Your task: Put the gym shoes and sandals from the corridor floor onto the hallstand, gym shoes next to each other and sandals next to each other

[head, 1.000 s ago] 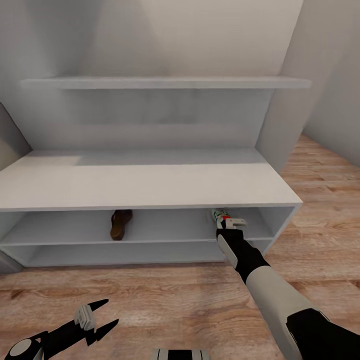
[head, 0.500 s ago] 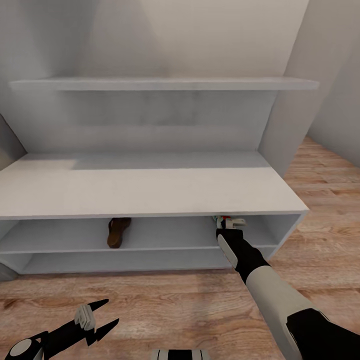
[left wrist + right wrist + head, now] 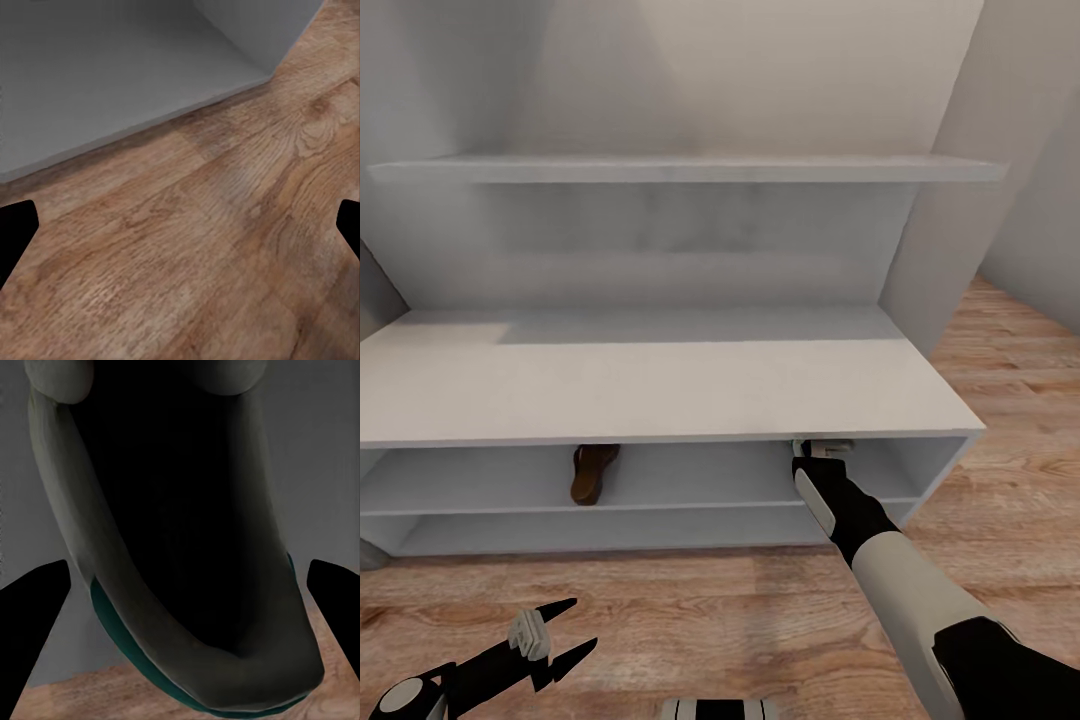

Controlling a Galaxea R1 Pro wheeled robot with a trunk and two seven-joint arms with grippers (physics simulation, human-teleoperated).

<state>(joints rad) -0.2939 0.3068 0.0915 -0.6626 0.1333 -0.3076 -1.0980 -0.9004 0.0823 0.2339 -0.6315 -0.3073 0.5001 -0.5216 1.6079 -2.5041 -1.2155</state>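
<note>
With the white, green-trimmed gym shoe (image 3: 187, 555) between the right jaws, sliding it deeper at twelve o'clock into the pale-grey hallstand (image 3: 660, 395) seemed wise; the left jaws gaped empty.

Head camera down over hallstand (image 3: 660, 385); wrist cameras close

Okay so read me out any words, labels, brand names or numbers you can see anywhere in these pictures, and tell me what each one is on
No readable text in any view.
Hallstand: plain pale grey, no label.
Sandal on the upper shelf: no brand mark legible.
Gym shoe at the right claw: dark inside and green edge, no lettering.
Left claw and corridor floor: no markings.
</note>
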